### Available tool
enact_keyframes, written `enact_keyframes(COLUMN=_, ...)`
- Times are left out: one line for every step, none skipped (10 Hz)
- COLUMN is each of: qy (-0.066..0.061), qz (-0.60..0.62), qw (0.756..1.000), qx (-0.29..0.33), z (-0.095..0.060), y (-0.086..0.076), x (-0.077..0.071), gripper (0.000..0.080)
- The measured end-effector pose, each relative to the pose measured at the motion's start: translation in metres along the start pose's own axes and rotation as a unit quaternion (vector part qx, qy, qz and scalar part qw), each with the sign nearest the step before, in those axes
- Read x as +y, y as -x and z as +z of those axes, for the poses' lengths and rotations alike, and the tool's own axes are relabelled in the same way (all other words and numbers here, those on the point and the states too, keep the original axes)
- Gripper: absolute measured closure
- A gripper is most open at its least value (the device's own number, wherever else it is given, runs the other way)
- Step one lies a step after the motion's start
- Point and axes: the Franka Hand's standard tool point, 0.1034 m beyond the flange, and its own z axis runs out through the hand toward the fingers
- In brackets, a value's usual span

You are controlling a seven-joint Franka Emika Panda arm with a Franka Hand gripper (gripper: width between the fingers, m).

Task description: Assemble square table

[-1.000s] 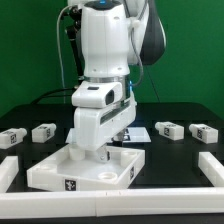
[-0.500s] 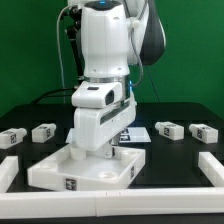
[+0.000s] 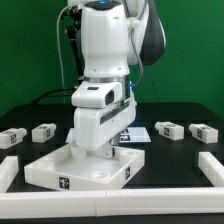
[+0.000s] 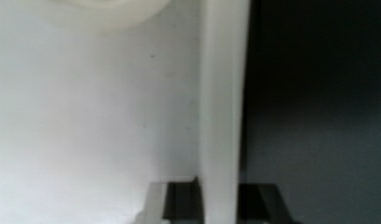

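Arm: the white Panda arm (image 3: 105, 45) fills the centre of the exterior view and reaches straight down in front of a green backdrop.
Gripper (image 3: 100, 150): low in the centre of the frame, down on the farther part of the slab. In the wrist view the gripper (image 4: 219, 200) has its dark fingers (image 4: 173, 203) pressed together on the slab's thin raised rim, one on each side.
Square table (image 3: 100, 176): lower centre, lying flat on the black tabletop (image 3: 160, 205), with a tag on its front edge. In the wrist view its white floor (image 4: 80, 120) lies on one side of the rim and the dark tabletop on the other.
Leg blocks: two at mid left (image 3: 43, 131) and two at mid right (image 3: 169, 130), all well apart from the slab.
Marker board (image 3: 130, 135): flat, just behind the gripper.
Border bars: lower left (image 3: 8, 172) and lower right (image 3: 210, 170).
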Motion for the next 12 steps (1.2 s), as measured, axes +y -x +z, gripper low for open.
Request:
enact_keyframes(qy=0.0, qz=0.0, qw=1.0, qx=0.0, z=0.0, y=0.0, x=0.0, gripper=0.0742)
enact_keyframes(qy=0.0, qz=-0.003, qw=1.0, qx=0.0, z=0.0, y=-0.001, x=0.0, gripper=0.0742)
enact_keyframes(qy=0.007, qz=-0.059, qw=0.998, qx=-0.001, z=-0.004, y=-0.013, x=0.0, gripper=0.0742)
enact_keyframes(qy=0.01, qz=-0.093, qw=0.996, qx=0.002, z=-0.007, y=-0.03, x=-0.006, gripper=0.0742)
enact_keyframes(qy=0.009, qz=-0.107, qw=0.994, qx=0.003, z=-0.007, y=-0.04, x=-0.011, gripper=0.0742)
enact_keyframes(qy=0.007, qz=-0.105, qw=0.994, qx=0.002, z=-0.005, y=-0.038, x=-0.011, gripper=0.0742)
enact_keyframes(qy=0.006, qz=-0.104, qw=0.995, qx=0.002, z=-0.004, y=-0.037, x=-0.012, gripper=0.0742)
enact_keyframes(qy=0.005, qz=-0.104, qw=0.995, qx=0.001, z=-0.003, y=-0.037, x=-0.012, gripper=0.0742)
enact_keyframes(qy=0.009, qz=-0.122, qw=0.992, qx=0.003, z=-0.002, y=-0.037, x=-0.012, gripper=0.0742)
enact_keyframes(qy=0.023, qz=-0.17, qw=0.985, qx=0.01, z=0.001, y=-0.043, x=-0.011, gripper=0.0742)
enact_keyframes(qy=0.035, qz=-0.21, qw=0.977, qx=0.015, z=0.002, y=-0.057, x=-0.01, gripper=0.0742)
enact_keyframes(qy=0.039, qz=-0.233, qw=0.972, qx=0.019, z=0.002, y=-0.078, x=-0.01, gripper=0.0742)
